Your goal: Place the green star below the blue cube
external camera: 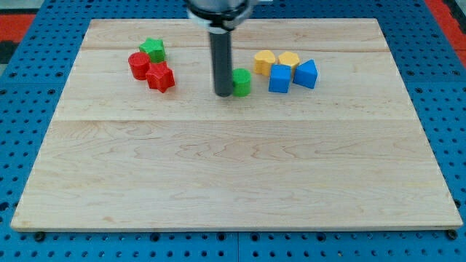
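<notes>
The board (233, 167) was pale wood, smooth and matt, its grain showing in long planks. The rod (220, 62) looked dark and dull, faintly sheened. The blue cube (279, 78) and green star (153, 49) looked like smooth painted blocks.

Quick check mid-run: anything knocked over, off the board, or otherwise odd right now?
Nothing looks damaged or off the board. One oddity: my tip touches the small green block, not the green star, which sits at the view's left by the red blocks, far from the blue cube.
</notes>
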